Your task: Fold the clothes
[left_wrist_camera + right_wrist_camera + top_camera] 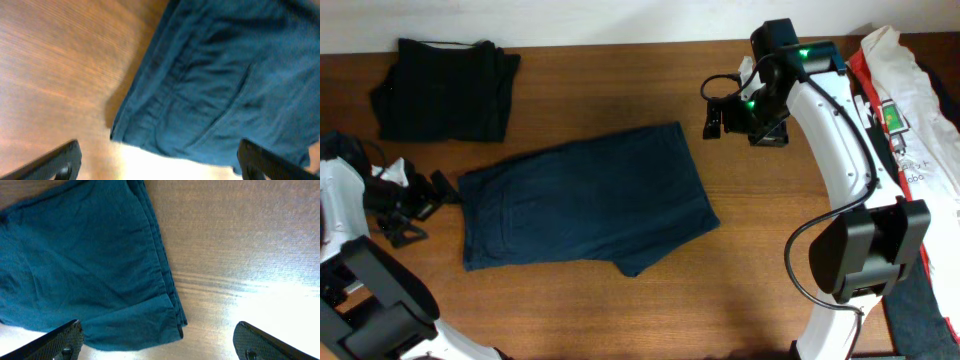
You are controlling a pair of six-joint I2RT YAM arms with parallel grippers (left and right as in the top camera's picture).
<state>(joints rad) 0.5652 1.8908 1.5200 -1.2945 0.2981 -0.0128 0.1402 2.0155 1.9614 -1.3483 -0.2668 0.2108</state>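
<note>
Dark teal shorts lie flat, folded, on the middle of the wooden table. They also show in the left wrist view and in the right wrist view. My left gripper is open and empty, just left of the shorts' waistband edge; its two fingers frame the left wrist view. My right gripper is open and empty, above the table to the right of the shorts' far right corner; it also shows in the right wrist view.
A folded black garment lies at the back left of the table. A pile of white and red items sits at the right edge. The right arm's base stands at the front right.
</note>
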